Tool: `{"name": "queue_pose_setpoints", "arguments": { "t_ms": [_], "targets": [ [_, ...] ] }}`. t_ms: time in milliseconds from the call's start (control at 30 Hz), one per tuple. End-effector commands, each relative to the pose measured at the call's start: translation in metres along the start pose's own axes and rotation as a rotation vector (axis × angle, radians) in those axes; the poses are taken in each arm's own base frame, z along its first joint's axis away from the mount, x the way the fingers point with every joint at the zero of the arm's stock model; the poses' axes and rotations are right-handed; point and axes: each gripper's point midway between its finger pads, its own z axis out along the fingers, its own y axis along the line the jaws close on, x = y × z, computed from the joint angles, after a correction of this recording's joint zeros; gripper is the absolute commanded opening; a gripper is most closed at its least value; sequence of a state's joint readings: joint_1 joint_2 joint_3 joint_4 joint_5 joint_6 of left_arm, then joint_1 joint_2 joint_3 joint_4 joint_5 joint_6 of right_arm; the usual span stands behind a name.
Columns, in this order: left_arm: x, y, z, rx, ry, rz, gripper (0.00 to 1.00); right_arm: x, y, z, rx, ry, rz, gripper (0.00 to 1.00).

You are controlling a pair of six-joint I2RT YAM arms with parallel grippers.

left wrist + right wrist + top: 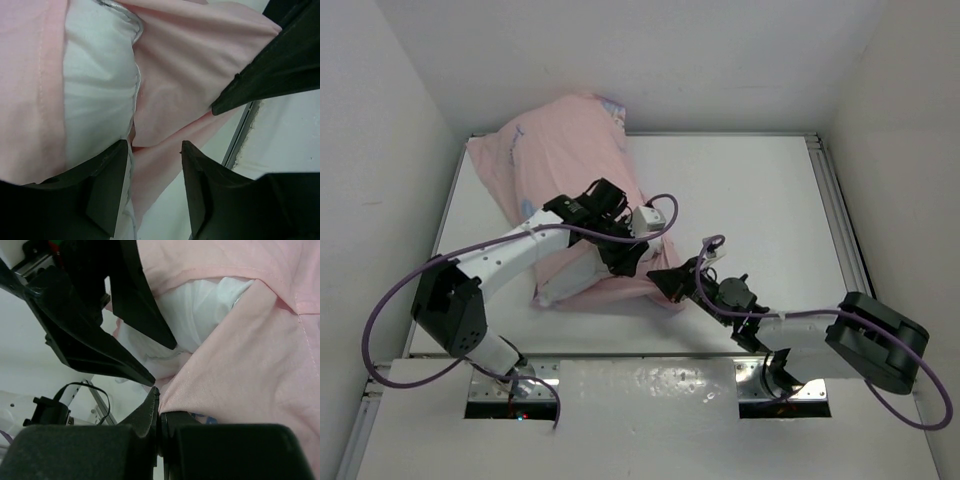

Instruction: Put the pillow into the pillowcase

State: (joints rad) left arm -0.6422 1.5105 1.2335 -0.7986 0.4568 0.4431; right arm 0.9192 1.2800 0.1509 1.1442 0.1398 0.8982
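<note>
Pillowcase [565, 150]: pale pink side outward, bulging, lying on the left and far part of the surface [750, 200], with its far end up against the back wall
Pillow [200, 305]: mostly inside the pillowcase; only a white end shows at the mouth, framed by pink hem
Long axis: the stuffed bundle runs from the far left toward the near centre, with the mouth at the near end facing the arm bases
Left claw [155, 190]: released, jaws standing apart and nothing pinched between them; poised at the mouth, tips aimed into the bundle
Right claw [159, 410]: clenched on a fold of the pillowcase hem at the near right corner of the mouth, the cloth fanning out from the pinch
Governing relation: the exposed pillow end lies just ahead of the left claw's tips, offset toward the finger on the left of its wrist view; the free pink flap lies ahead of the other finger
Nearer arm: both are at the mouth; the left is nearer the pillow, the right nearer the hem
Stage, as judged: late, with the last of the pillow left to cover
Next move, as judged: move the left claw toward the right claw and close it, as the right claw opens
Risk, as judged: the hem slipping from the pinch, or cloth bunching ahead of the pillow
</note>
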Motion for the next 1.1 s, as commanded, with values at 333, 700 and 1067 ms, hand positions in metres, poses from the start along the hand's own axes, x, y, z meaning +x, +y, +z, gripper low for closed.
{"name": "queue_pose_setpoints", "arguments": {
  "t_ms": [333, 700, 1067],
  "targets": [
    [-0.015, 0.012, 0.04, -0.062, -0.038, 0.057, 0.64, 0.0, -0.004, -0.011, 0.053, -0.051, 0.002, 0.0],
    [-0.012, -0.016, 0.069, 0.119, -0.026, 0.083, 0.28, 0.0, -0.018, -0.023, 0.134, -0.037, -0.049, 0.0],
    [-0.044, -0.027, 0.004, 0.001, -0.064, 0.172, 0.0, -0.023, -0.058, -0.072, 0.519, 0.08, -0.175, 0.91]
  ]
}}
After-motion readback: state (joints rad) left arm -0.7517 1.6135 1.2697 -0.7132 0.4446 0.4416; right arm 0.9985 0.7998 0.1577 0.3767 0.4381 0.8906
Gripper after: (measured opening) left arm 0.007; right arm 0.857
